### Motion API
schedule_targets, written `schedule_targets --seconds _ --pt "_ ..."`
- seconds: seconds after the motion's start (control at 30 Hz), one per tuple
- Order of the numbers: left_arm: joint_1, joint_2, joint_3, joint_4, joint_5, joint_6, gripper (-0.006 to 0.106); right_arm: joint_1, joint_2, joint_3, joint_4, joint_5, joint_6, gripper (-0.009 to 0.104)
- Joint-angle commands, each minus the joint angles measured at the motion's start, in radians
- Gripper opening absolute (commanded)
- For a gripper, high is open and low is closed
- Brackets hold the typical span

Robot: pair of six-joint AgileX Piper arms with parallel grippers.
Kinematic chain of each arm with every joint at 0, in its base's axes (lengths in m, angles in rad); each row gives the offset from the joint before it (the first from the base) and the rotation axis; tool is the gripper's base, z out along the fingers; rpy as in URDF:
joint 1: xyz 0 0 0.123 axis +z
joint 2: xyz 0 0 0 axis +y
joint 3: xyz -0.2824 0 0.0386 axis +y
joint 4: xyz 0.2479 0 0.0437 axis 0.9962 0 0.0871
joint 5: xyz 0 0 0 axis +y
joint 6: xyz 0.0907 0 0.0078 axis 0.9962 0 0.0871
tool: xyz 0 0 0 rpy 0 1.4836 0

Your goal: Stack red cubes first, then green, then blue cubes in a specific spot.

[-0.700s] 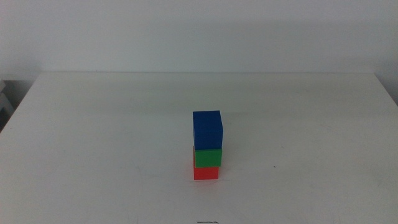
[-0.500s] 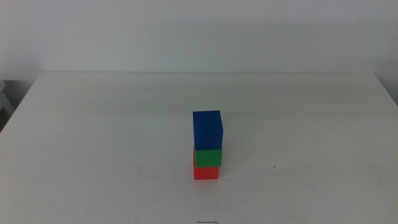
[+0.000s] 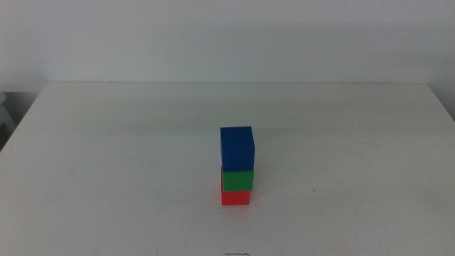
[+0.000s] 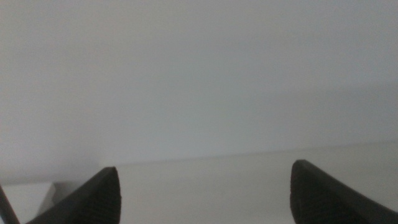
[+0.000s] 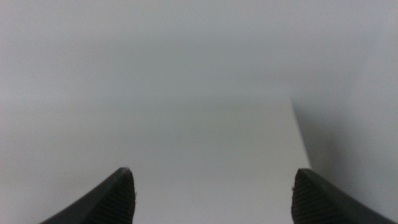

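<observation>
In the middle view a three-cube stack stands near the table's centre. The red cube [image 3: 235, 198] is at the bottom, the green cube [image 3: 238, 179] rests on it, and the blue cube [image 3: 237, 148] sits on top, slightly larger-looking and shifted a little right. Neither arm shows in the middle view. The left gripper [image 4: 205, 193] is open with nothing between its jaws, facing bare table and wall. The right gripper [image 5: 212, 196] is also open and empty over plain white tabletop. No cube appears in either wrist view.
The white table [image 3: 106, 156] runs back to a pale wall. A dark object [image 3: 6, 114] sits off the table's left edge. The table's right edge [image 5: 300, 137] shows in the right wrist view.
</observation>
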Motion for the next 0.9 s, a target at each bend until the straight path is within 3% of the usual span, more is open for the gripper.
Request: schedule_targets --seconds 0.0,0.3,0.7,0.87 --pt "0.0 -0.023 0.011 -0.005 -0.148 -0.016 0.093 -0.008 -0.038 0.002 -0.022 -0.21 -0.005 0.064" --pt "0.0 -0.266 0.264 -0.005 -0.262 -0.016 0.093 -0.008 -0.297 0.37 -0.06 -0.512 -0.005 0.064" --pt "0.0 -0.402 0.54 -0.005 -0.272 -0.016 0.093 -0.008 -0.688 0.808 -0.063 -0.504 -0.005 0.064" --pt "0.0 -0.402 0.65 0.003 -0.474 -0.016 0.093 -0.008 -0.795 0.944 -0.075 -0.505 -0.005 0.064"
